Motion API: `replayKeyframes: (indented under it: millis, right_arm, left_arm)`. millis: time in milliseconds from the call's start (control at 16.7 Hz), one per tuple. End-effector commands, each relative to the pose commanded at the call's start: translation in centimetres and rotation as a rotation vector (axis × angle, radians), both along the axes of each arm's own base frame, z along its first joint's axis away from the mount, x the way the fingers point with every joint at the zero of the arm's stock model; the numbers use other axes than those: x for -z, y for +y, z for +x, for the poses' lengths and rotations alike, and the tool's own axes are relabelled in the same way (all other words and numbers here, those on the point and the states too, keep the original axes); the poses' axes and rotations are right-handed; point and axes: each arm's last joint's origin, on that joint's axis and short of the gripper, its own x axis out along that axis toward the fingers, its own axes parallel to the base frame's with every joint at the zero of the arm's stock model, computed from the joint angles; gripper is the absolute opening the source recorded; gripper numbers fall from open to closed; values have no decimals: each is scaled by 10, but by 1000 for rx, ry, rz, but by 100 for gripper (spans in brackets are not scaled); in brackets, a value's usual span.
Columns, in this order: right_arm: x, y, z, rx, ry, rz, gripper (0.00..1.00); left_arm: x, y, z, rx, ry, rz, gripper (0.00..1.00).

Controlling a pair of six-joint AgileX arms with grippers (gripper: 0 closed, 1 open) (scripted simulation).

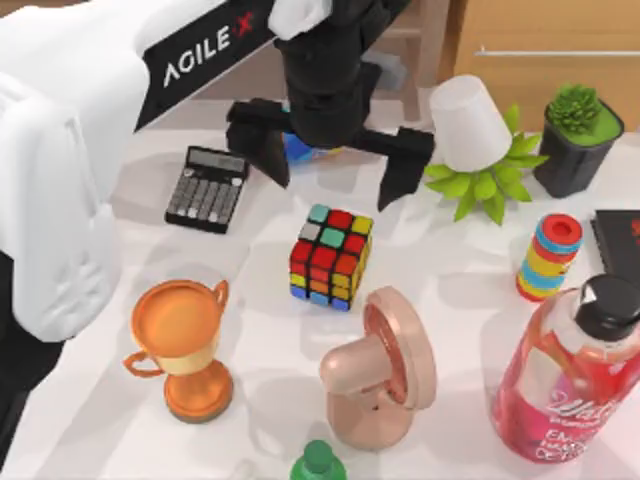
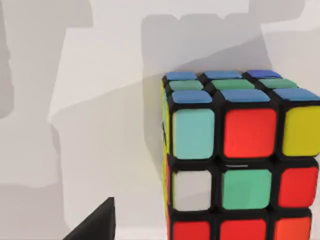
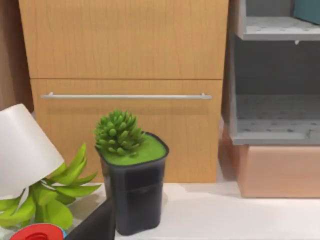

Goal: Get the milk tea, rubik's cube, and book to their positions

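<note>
The rubik's cube stands on the white table near the middle, black-edged with red, green and yellow squares on top. My left gripper hangs open just behind it, its black fingers spread wider than the cube. In the left wrist view the rubik's cube is close up, with one black fingertip beside it and nothing held. A teal-blue corner of the book rests on the upper grey shelf. My right gripper faces the wooden cabinet. The milk tea is out of view.
Around the cube stand a black calculator, an orange trophy, a pink fan, a ring tower and a pink bottle. A white cup on a leafy plant and a potted succulent stand at the back right.
</note>
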Motion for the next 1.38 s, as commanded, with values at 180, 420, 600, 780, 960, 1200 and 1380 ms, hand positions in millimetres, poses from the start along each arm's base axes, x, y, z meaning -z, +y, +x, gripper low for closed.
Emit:
replayKeyframes:
  millis: [180, 420, 600, 780, 960, 1200, 1380]
  right_arm:
    - [0, 0, 0, 0, 0, 0, 100]
    - [0, 0, 0, 0, 0, 0, 100]
    - [0, 0, 0, 0, 0, 0, 100]
    - [0, 0, 0, 0, 0, 0, 100]
    - [0, 0, 0, 0, 0, 0, 100]
    - [0, 0, 0, 0, 0, 0, 100]
    - [0, 0, 0, 0, 0, 0, 100]
  left_arm:
    - [6, -6, -6, -14, 52, 56, 100]
    - [6, -7, -6, -15, 57, 61, 100]
    - [10, -6, -5, -17, 56, 60, 100]
    - [29, -7, -5, -15, 57, 62, 100]
    - [54, -7, -5, -15, 57, 61, 100]
    - [66, -7, -6, -15, 57, 61, 100]
    - [66, -7, -6, -15, 57, 61, 92]
